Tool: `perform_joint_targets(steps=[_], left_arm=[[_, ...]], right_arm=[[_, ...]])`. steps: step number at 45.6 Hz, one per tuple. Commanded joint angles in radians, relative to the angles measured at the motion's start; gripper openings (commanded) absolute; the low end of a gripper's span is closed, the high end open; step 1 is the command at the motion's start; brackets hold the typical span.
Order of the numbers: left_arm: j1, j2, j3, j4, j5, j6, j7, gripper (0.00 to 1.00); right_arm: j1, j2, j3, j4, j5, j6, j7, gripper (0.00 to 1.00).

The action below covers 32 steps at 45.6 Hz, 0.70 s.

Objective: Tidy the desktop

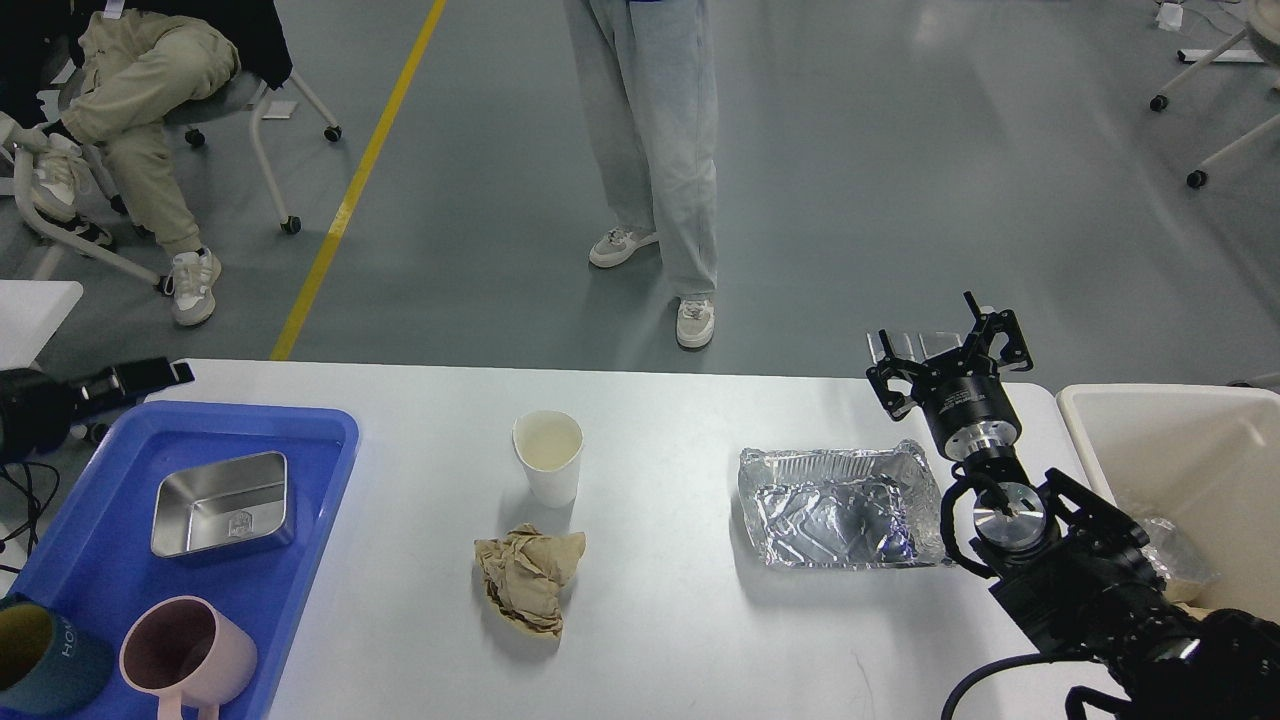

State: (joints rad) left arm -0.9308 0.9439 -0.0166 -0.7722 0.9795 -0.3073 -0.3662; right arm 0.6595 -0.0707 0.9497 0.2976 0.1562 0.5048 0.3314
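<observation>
The white desktop (680,630) holds a white paper cup (547,455), a crumpled brown paper (528,578) in front of it, and a crinkled foil tray (840,505) to the right. At its left end a blue tray (250,590) holds a steel container (222,503), a pink mug (185,655) and a dark teal cup (45,660). My left gripper (160,377) hovers above the tray's far left corner, empty; its dark fingers cannot be told apart. My right gripper (930,348) is open and empty, above the table's far edge behind the foil tray.
A white bin (1180,440) stands off the right end of the desktop, with a clear bag (1165,555) inside. A person (650,150) stands just beyond the far edge. Another sits on a chair at far left. A small white table (30,310) is at left.
</observation>
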Motion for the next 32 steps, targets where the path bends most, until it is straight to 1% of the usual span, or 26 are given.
perform_joint_targets(steps=[1,4,6,10,14,16,17,22,24,27,32], left_arm=[[-0.121,0.006,-0.114,-0.015,-0.008,-0.128,0.021,0.79],[-0.170,-0.005,-0.176,-0.016,-0.010,-0.173,0.041,0.80],[-0.190,-0.017,-0.225,-0.016,-0.012,-0.184,0.053,0.80],[-0.201,-0.053,-0.339,-0.013,-0.048,-0.184,0.075,0.81],[-0.195,-0.097,-0.442,0.001,-0.140,-0.164,0.087,0.81],[-0.189,-0.122,-0.476,0.013,-0.211,-0.142,0.090,0.81],[-0.178,-0.141,-0.494,0.028,-0.282,-0.113,0.090,0.81],[-0.143,-0.181,-0.508,0.073,-0.416,-0.053,0.089,0.82],[-0.131,-0.204,-0.513,0.102,-0.459,-0.029,0.082,0.84],[-0.102,-0.240,-0.520,0.131,-0.525,0.011,0.085,0.87],[-0.045,-0.280,-0.539,0.131,-0.627,0.080,0.079,0.90]], right_arm=[[0.003,0.000,0.000,0.000,0.000,-0.003,0.000,1.00],[0.008,-0.004,0.000,0.000,0.000,-0.005,0.000,1.00],[0.009,-0.006,0.000,0.000,0.000,-0.005,0.000,1.00],[0.014,-0.007,0.000,0.000,0.000,-0.006,0.000,1.00],[0.025,-0.009,0.000,-0.001,0.000,-0.009,0.000,1.00],[0.032,-0.009,0.000,-0.001,0.000,-0.012,-0.002,1.00],[0.034,-0.009,0.000,-0.001,0.000,-0.011,-0.002,1.00],[0.046,-0.014,0.000,-0.001,0.000,-0.008,-0.002,1.00],[0.055,-0.023,0.000,-0.001,0.000,-0.006,-0.002,1.00],[0.063,-0.031,0.001,0.000,0.000,-0.003,0.000,1.00],[0.078,-0.044,0.006,-0.001,0.000,-0.002,0.003,1.00]])
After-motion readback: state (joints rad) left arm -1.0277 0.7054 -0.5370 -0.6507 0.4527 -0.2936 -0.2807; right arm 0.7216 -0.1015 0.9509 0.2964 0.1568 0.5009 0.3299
